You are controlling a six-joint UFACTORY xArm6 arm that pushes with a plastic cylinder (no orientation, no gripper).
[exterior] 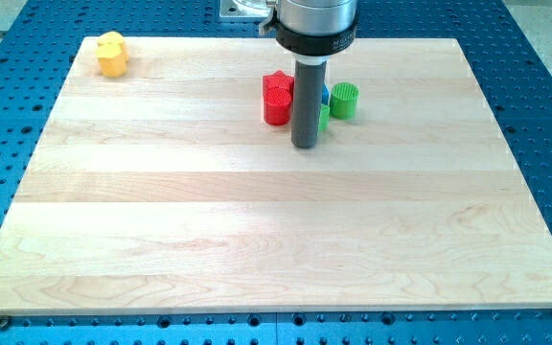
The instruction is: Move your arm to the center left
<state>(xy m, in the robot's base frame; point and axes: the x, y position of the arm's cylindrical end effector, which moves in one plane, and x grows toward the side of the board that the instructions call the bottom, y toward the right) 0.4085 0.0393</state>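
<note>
Overhead-oblique view of a light wooden board point(257, 220) resting on a blue perforated table point(544, 57). The arm carries no claw; it ends in a straight dark rod whose lower end, the tip point(304, 146), touches the board in the upper centre of the frame. Two red blocks point(277, 99), a star and a cylinder in front of it, stand just left of the rod. A green cylinder point(345, 100) with ribbed sides stands just to the rod's right. A second green block point(324, 117) and a blue block point(325, 94) are largely hidden behind the rod; their shapes cannot be made out. Two yellow blocks point(111, 54), touching, sit well apart, at the board's upper left corner. The centre left of the board lies well away from the tip.
</note>
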